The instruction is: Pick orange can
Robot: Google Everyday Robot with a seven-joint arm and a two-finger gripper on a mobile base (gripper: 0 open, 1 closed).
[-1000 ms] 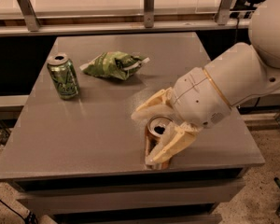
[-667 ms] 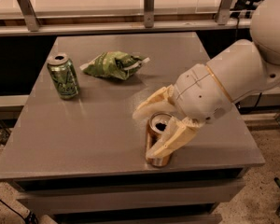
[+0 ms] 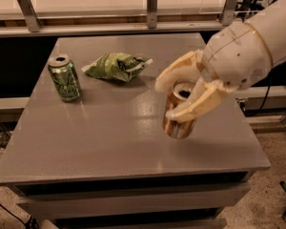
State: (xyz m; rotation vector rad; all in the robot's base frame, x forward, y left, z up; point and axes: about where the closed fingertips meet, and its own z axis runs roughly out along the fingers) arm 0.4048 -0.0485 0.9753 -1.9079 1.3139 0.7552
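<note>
The orange can (image 3: 179, 123) is a shiny orange-copper drink can with a silver top and open pull-tab hole. My gripper (image 3: 178, 99) is shut on it, with cream fingers (image 3: 196, 103) on either side of its upper body. The can hangs upright, lifted clear above the grey table (image 3: 109, 137) at the right middle. The white arm (image 3: 248, 46) reaches in from the upper right.
A green can (image 3: 65, 78) stands upright at the table's left. A green crumpled snack bag (image 3: 117, 66) lies at the back middle. A shelf with metal posts (image 3: 152, 6) runs behind the table. The table's right edge (image 3: 250, 128) is some way from the can.
The gripper has lifted the orange can off the table and carried it up and slightly to the right. The green can and bag have not moved.
</note>
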